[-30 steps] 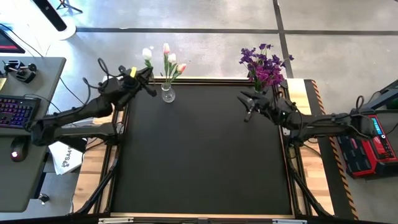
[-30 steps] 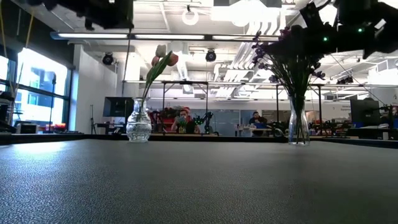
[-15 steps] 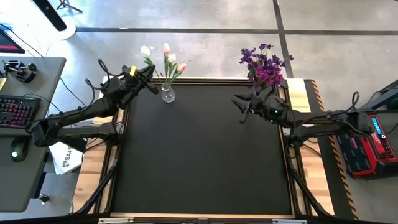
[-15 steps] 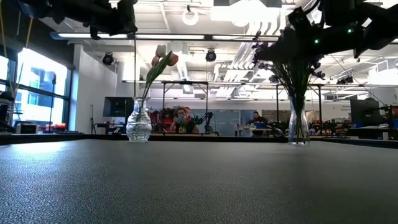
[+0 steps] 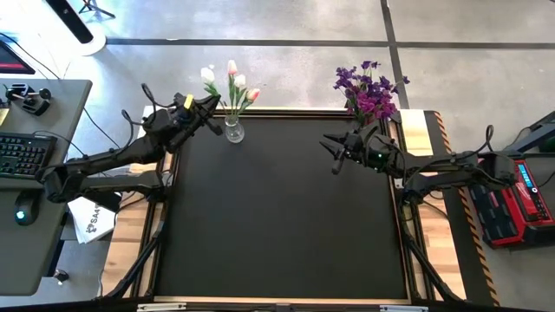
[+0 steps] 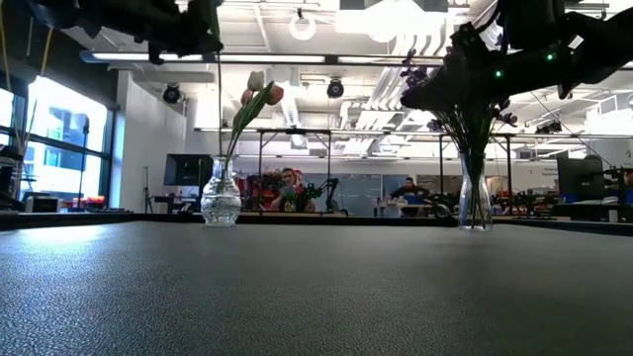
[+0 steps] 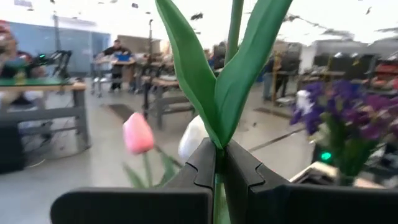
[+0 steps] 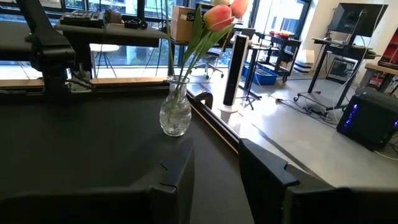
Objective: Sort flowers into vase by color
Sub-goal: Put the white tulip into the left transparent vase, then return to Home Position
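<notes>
1. Since a second ago the right gripper (image 5: pixel 334 156) has drawn leftward, away from the purple blooms (image 5: pixel 369 89) and out over the black tabletop (image 5: pixel 277 217); the left gripper (image 5: pixel 211 109) has edged only slightly, keeping close to the small vase.
2. Matte and finely pebbled, the tabletop surface has a pale wooden rim along its edges.
3. At the far left stands a small bulbous vase (image 5: pixel 233 132) of cut, faceted clear glass, with a narrow neck; it holds slim green stems topped by smooth oval tulip buds (image 5: pixel 235 80) in pink and white.
4. At the far right a taller, slender clear glass vase (image 6: pixel 474 193) with a flared mouth holds the bushy purple blooms, their many small petals clustered above dark stems that fan outward.
5. Reaching in from the left edge, the left arm stretches toward the far side, its gripper raised just left of the small vase. Its dark, angular fingers (image 7: pixel 244 171) are pressed together on the green stem (image 7: pixel 234 25) of a white tulip (image 5: pixel 206 76), with two broad, smooth leaves rising from the grip.
6. From the right edge, the right arm extends leftward, its gripper raised above the far right part of the tabletop and pointed toward the small vase. Its blocky black fingers (image 8: pixel 264 171) stand partly apart with nothing between them.
</notes>
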